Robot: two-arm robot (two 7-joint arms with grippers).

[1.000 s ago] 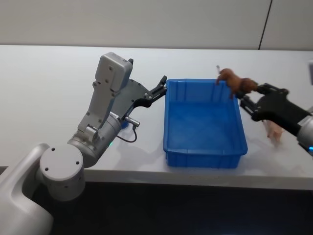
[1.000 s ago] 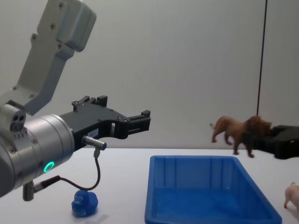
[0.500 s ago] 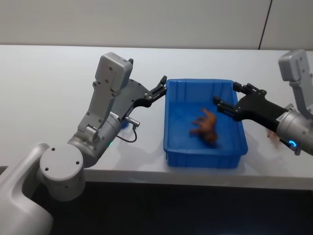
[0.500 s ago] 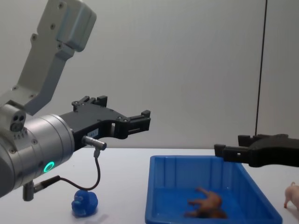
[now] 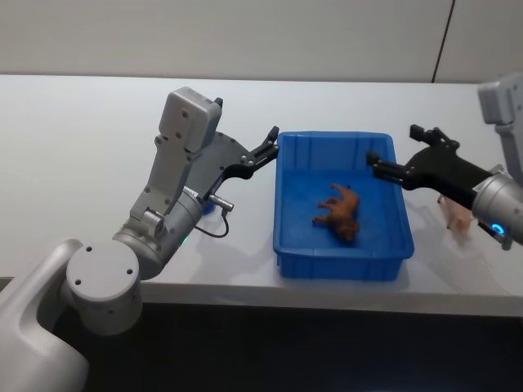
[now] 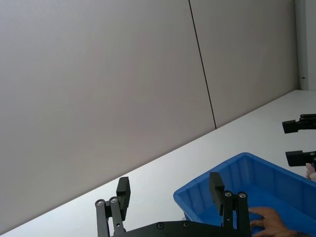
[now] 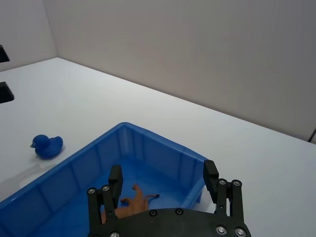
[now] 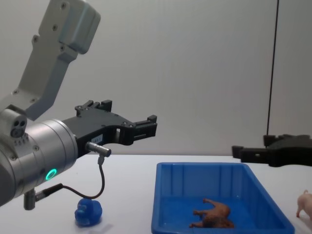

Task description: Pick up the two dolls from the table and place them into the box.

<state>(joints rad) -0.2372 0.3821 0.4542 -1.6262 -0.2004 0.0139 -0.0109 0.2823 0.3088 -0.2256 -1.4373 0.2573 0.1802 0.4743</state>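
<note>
Only half-visible, pink pig (image 5: 458,217) behind spread-fingered right gripper (image 5: 394,147); left gripper (image 5: 272,140) spread beside box (image 5: 343,265)

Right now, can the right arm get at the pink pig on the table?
Probably yes. The right gripper is open above the box's right rim, and the pink pig stands on bare table just beyond that rim, with nothing lying between them.

Free box (image 5: 343,265) floor beside brown doll (image 5: 341,214)

The pink pig (image 5: 456,219) is partly hidden behind the right arm (image 5: 500,208), cropped in chest view
</note>
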